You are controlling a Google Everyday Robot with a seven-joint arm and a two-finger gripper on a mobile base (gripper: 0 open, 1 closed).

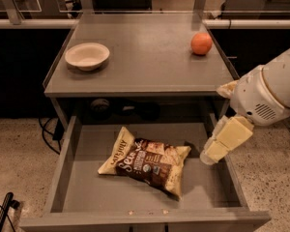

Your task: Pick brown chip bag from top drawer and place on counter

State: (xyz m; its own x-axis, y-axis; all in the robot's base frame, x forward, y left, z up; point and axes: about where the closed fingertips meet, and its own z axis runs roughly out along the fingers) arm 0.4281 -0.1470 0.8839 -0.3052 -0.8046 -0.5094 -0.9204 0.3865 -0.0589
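Note:
The brown chip bag (147, 161) lies flat in the middle of the open top drawer (94, 195), dark brown centre with cream edges. The counter (145, 62) is the grey tabletop above the drawer. My gripper (208, 156) hangs from the white arm at the right, low over the drawer's right side. Its tip is just to the right of the bag's upper right corner and apart from the bag. It holds nothing that I can see.
A cream bowl (87, 56) stands at the counter's left. An orange (201, 43) sits at its far right. The white arm housing (266, 95) overhangs the counter's right front corner. Speckled floor lies on both sides, with cables at the lower left.

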